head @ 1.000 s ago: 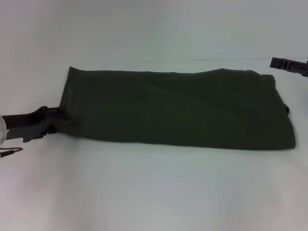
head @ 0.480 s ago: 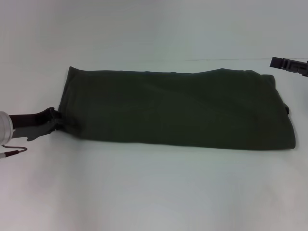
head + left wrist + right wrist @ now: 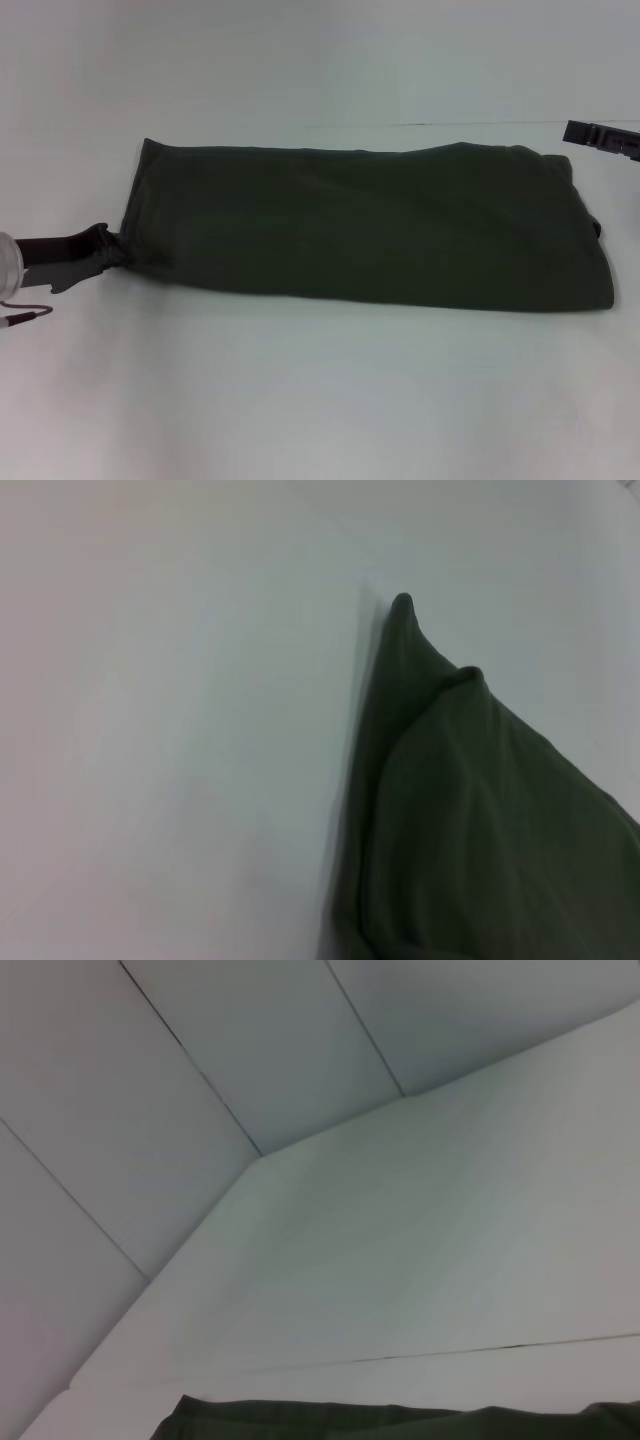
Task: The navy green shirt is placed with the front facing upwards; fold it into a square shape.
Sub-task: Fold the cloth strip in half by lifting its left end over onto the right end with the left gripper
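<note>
We see a broad white table [image 3: 320, 400] filling nearly the whole head view, matte and bare, with a thin dark seam running across its far right part; behind it the far ground is pale and featureless in that view; in the right wrist view the white surface meets pale wall panels [image 3: 250, 1050] divided by thin dark joint lines that converge toward a corner. On the table lies the navy green shirt [image 3: 370, 225], folded into a long band running left to right across the middle of the surface, plain dark green side up, no lettering showing; its far edge is nearly straight, its near edge slants slightly toward us on the right, and its right end is rounded and a little bunched; in the left wrist view a pointed corner of the cloth [image 3: 470, 810] rests on the white surface with one layer overlapping another. At the near left corner of the shirt we find the left gripper [image 3: 112, 255], low over the table, its dark fingers closed on the fabric, which is pinched there into a small gather; a thin cable hangs beneath the arm. At the far right edge the right gripper [image 3: 603, 136] sits well apart from the shirt; we cannot tell how far it is open.
</note>
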Controlling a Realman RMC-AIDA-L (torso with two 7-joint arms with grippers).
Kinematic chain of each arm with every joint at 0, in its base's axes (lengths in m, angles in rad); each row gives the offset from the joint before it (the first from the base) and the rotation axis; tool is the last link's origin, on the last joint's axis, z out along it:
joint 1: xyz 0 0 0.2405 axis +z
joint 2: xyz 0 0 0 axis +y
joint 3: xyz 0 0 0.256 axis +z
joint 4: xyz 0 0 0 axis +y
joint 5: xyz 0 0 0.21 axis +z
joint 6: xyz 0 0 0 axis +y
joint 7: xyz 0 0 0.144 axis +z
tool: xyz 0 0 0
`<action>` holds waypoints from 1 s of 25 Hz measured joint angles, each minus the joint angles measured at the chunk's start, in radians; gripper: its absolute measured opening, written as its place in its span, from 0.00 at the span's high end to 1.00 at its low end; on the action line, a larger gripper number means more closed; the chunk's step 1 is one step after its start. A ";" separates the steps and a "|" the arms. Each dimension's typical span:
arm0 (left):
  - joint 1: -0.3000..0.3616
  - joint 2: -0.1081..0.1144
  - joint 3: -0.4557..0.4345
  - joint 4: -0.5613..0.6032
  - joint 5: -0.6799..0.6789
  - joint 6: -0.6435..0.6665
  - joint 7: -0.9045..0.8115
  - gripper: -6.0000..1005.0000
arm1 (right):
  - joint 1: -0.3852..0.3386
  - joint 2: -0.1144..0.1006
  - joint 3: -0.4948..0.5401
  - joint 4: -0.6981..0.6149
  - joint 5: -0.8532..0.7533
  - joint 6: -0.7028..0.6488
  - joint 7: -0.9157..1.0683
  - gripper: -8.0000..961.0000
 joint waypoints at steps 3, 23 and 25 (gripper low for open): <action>0.011 0.000 -0.013 0.006 -0.008 0.015 0.002 0.99 | -0.002 0.002 0.000 0.000 0.001 0.002 -0.002 0.03; 0.178 -0.014 -0.274 0.142 -0.116 0.148 0.202 0.99 | -0.006 0.073 0.000 0.010 0.044 0.009 -0.025 0.03; 0.191 -0.010 -0.295 0.160 -0.113 0.148 0.213 0.99 | -0.003 0.085 0.000 0.011 0.047 0.013 -0.029 0.03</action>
